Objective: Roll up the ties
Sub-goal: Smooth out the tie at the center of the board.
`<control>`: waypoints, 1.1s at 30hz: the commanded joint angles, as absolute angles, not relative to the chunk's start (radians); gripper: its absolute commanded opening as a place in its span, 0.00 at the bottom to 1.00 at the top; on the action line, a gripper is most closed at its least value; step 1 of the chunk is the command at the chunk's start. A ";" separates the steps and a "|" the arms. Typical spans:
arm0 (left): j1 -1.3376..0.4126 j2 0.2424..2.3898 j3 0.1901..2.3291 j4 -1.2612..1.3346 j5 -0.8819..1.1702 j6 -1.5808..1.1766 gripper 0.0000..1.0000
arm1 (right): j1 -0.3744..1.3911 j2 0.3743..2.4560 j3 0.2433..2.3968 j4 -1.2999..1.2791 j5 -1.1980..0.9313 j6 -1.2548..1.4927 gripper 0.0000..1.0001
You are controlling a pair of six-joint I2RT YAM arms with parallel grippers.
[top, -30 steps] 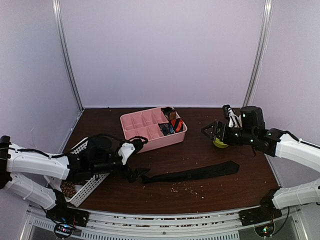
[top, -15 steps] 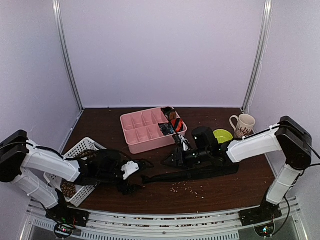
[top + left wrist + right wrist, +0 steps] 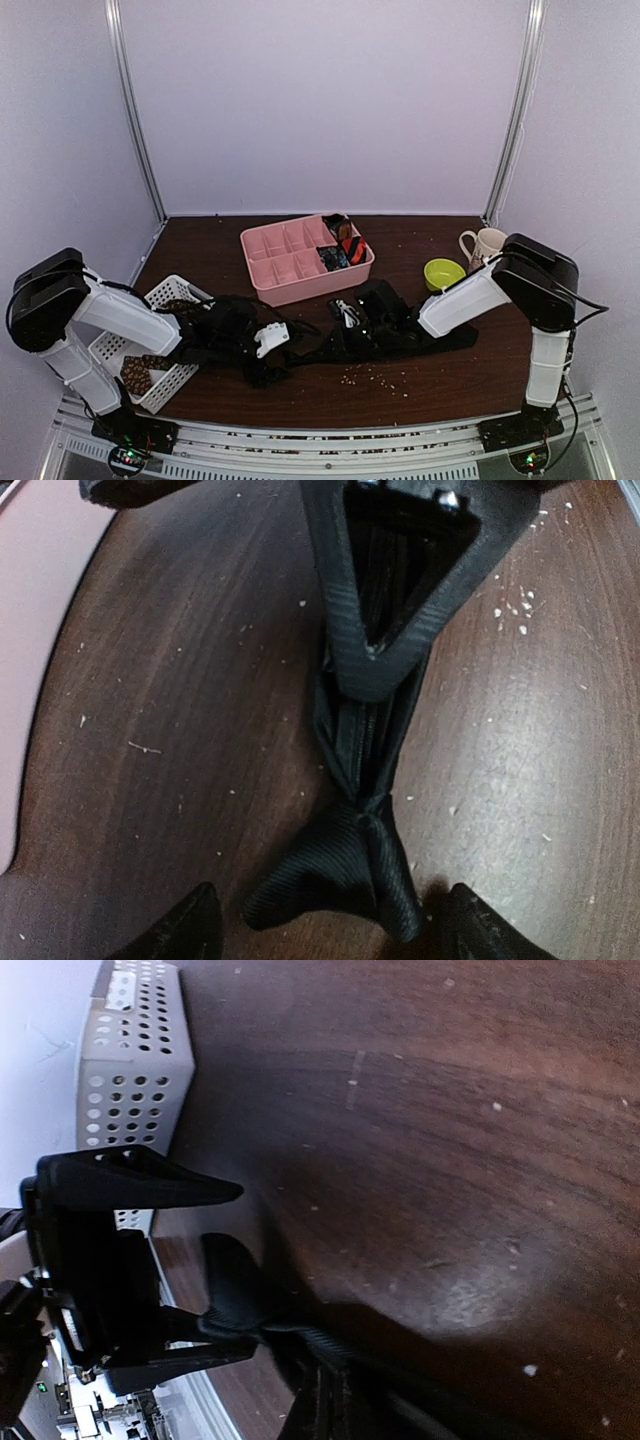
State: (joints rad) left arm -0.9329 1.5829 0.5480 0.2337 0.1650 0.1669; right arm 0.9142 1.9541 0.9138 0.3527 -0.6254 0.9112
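Near edge: left gripper (image 3: 330, 922) — jaws spread wide, flanking but not pinching the black tie (image 3: 365, 865). Ribbed weave, end bunched into a fan on the crumb-flecked dark wood surface (image 3: 180, 730). At 12 o'clock, the right gripper (image 3: 348, 322) sits over the strip — jaw gap unreadable. Beyond, a pink compartment tray (image 3: 275, 262) holds coiled ties (image 3: 347, 246).

even soft light — blurred wrist closeups

- Pink divided tray (image 3: 285, 262): mid-bench, toward back edge.
- White perforated basket (image 3: 165, 295): front-left corner.
- Green bowl (image 3: 444, 273) just beside patterned mug (image 3: 484, 245), near right edge.
- Pale crumbs (image 3: 375, 375) scattered on dark wood table (image 3: 420, 235), toward front edge.
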 commanded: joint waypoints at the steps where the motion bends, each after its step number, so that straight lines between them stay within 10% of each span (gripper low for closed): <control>1: -0.927 1.629 0.587 0.256 0.183 0.182 0.76 | 0.917 1.991 0.928 0.280 -0.579 0.850 0.03; 15: -0.927 1.655 0.527 0.426 0.274 0.168 0.64 | 0.878 1.920 0.676 0.399 -0.570 0.874 0.01; 33: -0.931 1.700 0.463 0.607 0.244 0.162 0.54 | 0.911 1.831 0.861 0.230 -0.549 0.797 0.07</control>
